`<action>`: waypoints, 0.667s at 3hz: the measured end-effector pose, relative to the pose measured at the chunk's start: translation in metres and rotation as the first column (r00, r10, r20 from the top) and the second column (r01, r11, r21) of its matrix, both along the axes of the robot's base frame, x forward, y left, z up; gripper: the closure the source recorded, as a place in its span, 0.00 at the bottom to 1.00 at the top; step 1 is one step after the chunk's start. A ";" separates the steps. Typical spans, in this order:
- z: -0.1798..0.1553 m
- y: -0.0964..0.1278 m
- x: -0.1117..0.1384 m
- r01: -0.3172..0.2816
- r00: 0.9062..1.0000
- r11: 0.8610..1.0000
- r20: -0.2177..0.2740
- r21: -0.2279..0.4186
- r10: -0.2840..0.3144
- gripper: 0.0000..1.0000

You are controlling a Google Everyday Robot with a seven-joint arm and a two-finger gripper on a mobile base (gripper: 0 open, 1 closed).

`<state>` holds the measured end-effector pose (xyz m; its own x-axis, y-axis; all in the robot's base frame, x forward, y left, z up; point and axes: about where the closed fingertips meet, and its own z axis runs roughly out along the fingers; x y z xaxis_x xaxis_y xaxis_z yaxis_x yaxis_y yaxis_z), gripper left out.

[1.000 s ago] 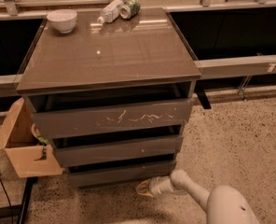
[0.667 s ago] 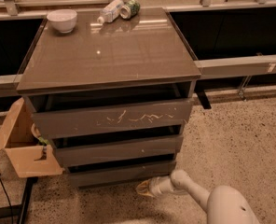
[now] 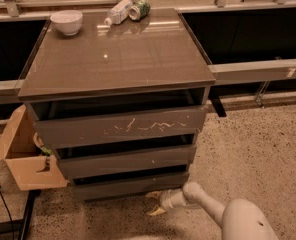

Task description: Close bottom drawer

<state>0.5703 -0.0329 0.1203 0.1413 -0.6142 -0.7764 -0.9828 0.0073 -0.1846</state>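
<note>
The bottom drawer [image 3: 130, 185] is the lowest, narrowest grey-brown front of the cabinet, plain and handleless, with a dark gap above it. My gripper [image 3: 154, 203] is low near the floor, just in front of the drawer's right lower edge, at the end of a white arm [image 3: 208, 209] coming from the lower right. Its yellowish fingers [image 3: 156, 211] are spread apart and hold nothing. Above are the middle front [image 3: 125, 161] and the wide scratched front [image 3: 120, 126].
A white bowl [image 3: 67, 21], a plastic bottle [image 3: 117, 11] and a green can [image 3: 139, 9] lie on the glossy cabinet top [image 3: 118, 54]. An open cardboard box [image 3: 23, 154] stands left of the cabinet. Speckled floor [image 3: 258, 149] stretches to the right.
</note>
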 end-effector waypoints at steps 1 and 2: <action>0.000 0.000 0.000 0.000 1.000 1.000 0.000 0.000 0.000 0.00; 0.000 0.000 0.000 0.000 1.000 1.000 0.000 0.000 0.000 0.00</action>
